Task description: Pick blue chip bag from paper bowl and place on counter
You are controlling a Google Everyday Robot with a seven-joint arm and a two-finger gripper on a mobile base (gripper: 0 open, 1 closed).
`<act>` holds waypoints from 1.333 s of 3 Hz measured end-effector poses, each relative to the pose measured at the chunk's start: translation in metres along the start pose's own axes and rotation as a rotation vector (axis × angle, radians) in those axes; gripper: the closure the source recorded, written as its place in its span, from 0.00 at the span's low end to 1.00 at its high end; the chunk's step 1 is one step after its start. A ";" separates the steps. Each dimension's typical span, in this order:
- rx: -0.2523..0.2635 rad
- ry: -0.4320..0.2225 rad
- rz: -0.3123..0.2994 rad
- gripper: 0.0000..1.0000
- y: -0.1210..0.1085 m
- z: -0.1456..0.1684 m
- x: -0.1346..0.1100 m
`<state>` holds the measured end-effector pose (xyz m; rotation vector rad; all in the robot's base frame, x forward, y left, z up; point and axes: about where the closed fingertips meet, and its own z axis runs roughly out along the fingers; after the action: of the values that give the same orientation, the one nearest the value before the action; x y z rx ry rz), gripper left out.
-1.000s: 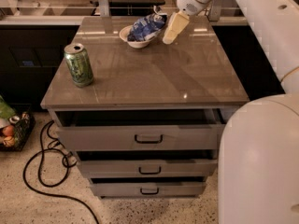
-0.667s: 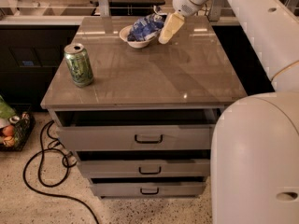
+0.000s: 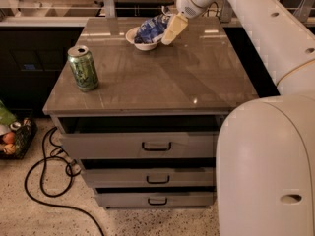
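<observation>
The blue chip bag (image 3: 151, 28) lies crumpled in the paper bowl (image 3: 136, 40) at the far middle of the counter (image 3: 157, 73). My gripper (image 3: 172, 29) hangs from the white arm coming in from the upper right. Its cream fingers point down and left at the bag's right end, right against the bowl's right rim. Whether they touch the bag I cannot tell.
A green drink can (image 3: 82, 68) stands upright near the counter's left edge. Three grey drawers with black handles (image 3: 156, 146) are below. A black cable (image 3: 44, 181) lies on the speckled floor at the left. My white base (image 3: 268, 171) fills the lower right.
My gripper has moved left toward the bowl, from beside it to right at the bag's right end. Bag, bowl and can have not moved.
</observation>
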<state>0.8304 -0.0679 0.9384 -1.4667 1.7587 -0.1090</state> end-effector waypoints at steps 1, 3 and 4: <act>0.001 0.015 0.024 0.16 0.001 0.008 0.004; -0.010 0.017 0.025 0.62 0.005 0.015 0.004; -0.015 0.018 0.025 0.85 0.007 0.019 0.004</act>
<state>0.8366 -0.0612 0.9199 -1.4581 1.7951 -0.0963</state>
